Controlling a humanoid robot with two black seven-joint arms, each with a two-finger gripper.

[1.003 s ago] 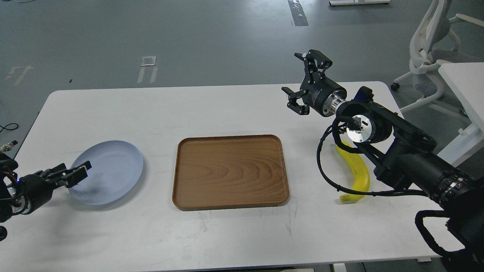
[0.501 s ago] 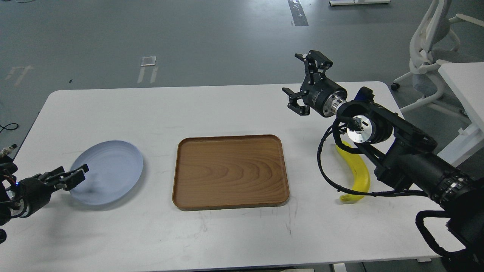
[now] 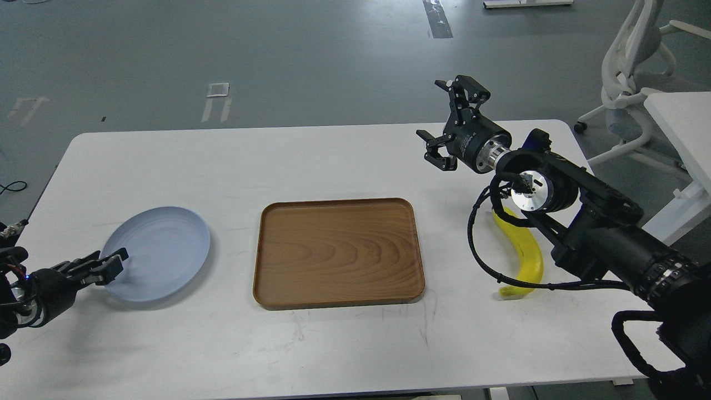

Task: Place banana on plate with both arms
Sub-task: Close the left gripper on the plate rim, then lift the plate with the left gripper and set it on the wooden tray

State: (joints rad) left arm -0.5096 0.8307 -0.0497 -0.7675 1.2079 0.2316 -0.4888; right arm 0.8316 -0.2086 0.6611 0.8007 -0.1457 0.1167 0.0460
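Note:
The yellow banana (image 3: 527, 253) lies on the white table at the right, right of the tray, partly under my right arm and its looped cable. The pale blue plate (image 3: 161, 250) sits at the left. My right gripper (image 3: 436, 111) is open and empty, held above the table's far right part, well up and left of the banana. My left gripper (image 3: 108, 265) is low at the plate's front-left rim; its dark fingers lie close together and I cannot tell if it is open.
A brown wooden tray (image 3: 339, 253) lies in the middle of the table (image 3: 333, 161), between plate and banana. A white chair (image 3: 633, 66) and a second white table (image 3: 683, 128) stand off to the right.
My left gripper has drawn back down and left, from over the plate to its front-left rim. The right gripper has barely shifted. Plate and banana have not moved.

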